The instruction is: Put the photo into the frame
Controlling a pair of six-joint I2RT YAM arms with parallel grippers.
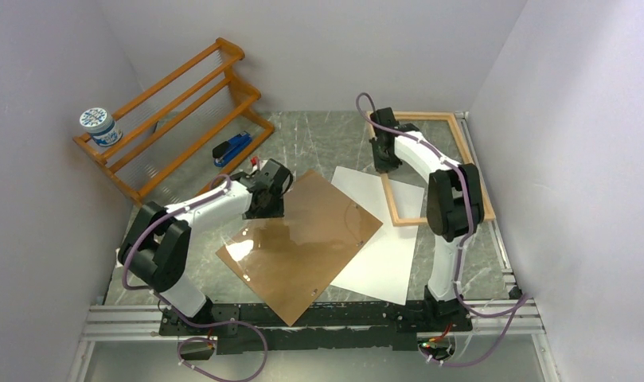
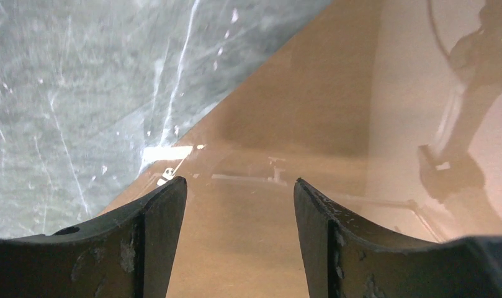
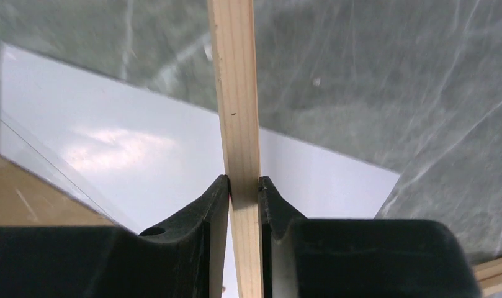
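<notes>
Right tool (image 3: 243,184) clamped on frame (image 3: 234,81) rail, far right corner of worktop (image 1: 318,135); left tool (image 2: 241,189) apart above board (image 1: 298,239). Lift frame level, avoid snagging photo (image 1: 382,255) edge.

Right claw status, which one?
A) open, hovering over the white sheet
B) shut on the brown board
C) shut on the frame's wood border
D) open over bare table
C: in the right wrist view the right claw pinches the light-wood strip of the frame from both sides, with no gap showing.
</notes>
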